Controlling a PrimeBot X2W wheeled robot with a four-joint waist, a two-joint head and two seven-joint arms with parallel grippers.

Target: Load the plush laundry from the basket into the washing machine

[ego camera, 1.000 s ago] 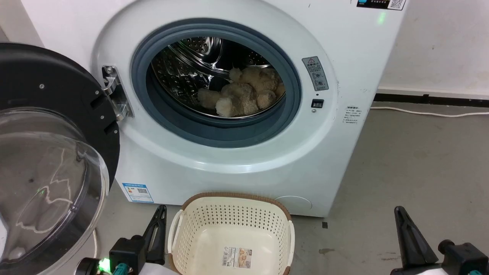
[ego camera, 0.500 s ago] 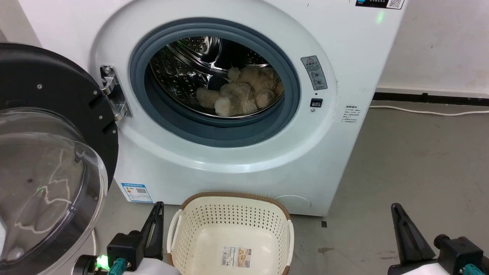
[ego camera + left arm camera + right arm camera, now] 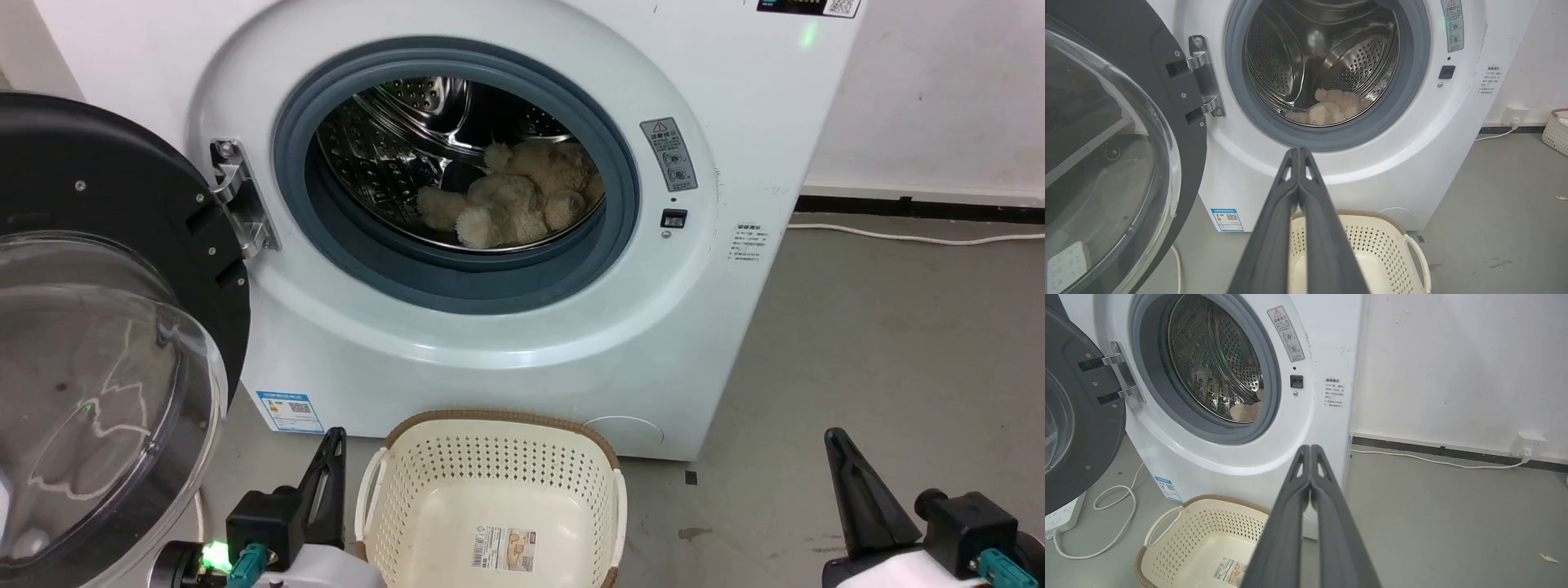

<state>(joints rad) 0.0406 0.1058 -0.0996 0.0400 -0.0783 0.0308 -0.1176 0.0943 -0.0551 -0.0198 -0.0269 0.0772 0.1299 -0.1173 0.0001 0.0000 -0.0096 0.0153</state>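
Plush laundry (image 3: pixel 506 208) unmoved in washing machine (image 3: pixel 490 351) | left gripper (image 3: pixel 1298 151) closed | right gripper (image 3: pixel 1310 447) closed

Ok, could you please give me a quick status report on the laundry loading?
Left gripper shut, empty; right gripper shut, empty. Plush toy lying in the washer drum; basket empty. Door wide open, nothing blocking the opening.

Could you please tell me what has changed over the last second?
Very little: the head view shifted slightly, and the left gripper and right gripper show a little higher in it, both shut, holding nothing. The plush laundry lies in the washing machine, the basket empty, as before.
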